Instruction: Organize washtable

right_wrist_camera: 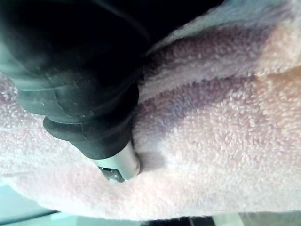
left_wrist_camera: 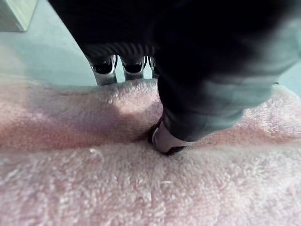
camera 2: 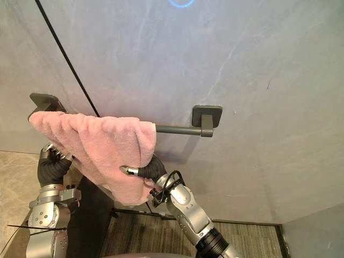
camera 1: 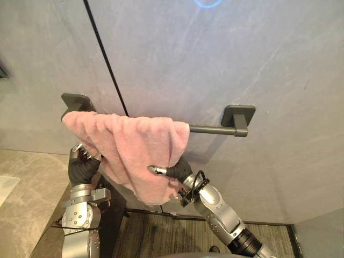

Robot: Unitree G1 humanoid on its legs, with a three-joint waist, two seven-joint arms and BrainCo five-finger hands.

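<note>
We see a grey, faintly veined wall [camera 1: 279,64] ahead, split by a thin dark seam [camera 1: 105,59] that slants down its left part, with a blue ring of light [camera 1: 207,2] glowing at its top edge and a dark striped floor [camera 1: 150,236] at its foot.

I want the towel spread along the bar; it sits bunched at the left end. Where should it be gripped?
On the pink towel, pinch the hanging right edge just below the towel bar, coming from the bare right side: folds crowd left, that edge hangs free.
</note>
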